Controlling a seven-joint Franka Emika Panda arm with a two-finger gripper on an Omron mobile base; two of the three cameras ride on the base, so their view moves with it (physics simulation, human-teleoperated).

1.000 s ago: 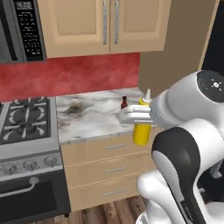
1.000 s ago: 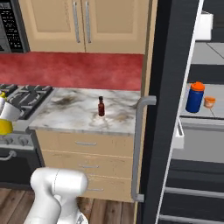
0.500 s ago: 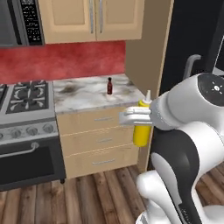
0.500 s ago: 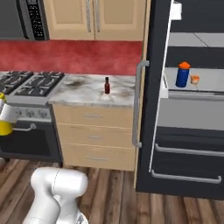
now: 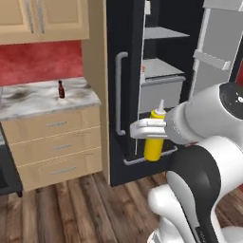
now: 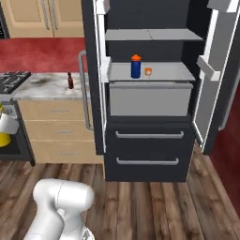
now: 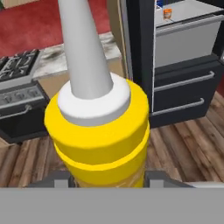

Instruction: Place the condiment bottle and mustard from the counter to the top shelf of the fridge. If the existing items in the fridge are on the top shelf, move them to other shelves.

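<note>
Before the open tall black fridge (image 6: 140, 154), the white two-finger gripper (image 5: 148, 129) is clamped around the upright yellow mustard squeeze bottle (image 5: 154, 143)

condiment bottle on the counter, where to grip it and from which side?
Grip the condiment bottle around its wider lower body, coming in level from the open room side. It stands upright and alone on the marble counter, with the red backsplash behind it and the fridge to one side. Its narrow neck probably offers less hold.
</note>
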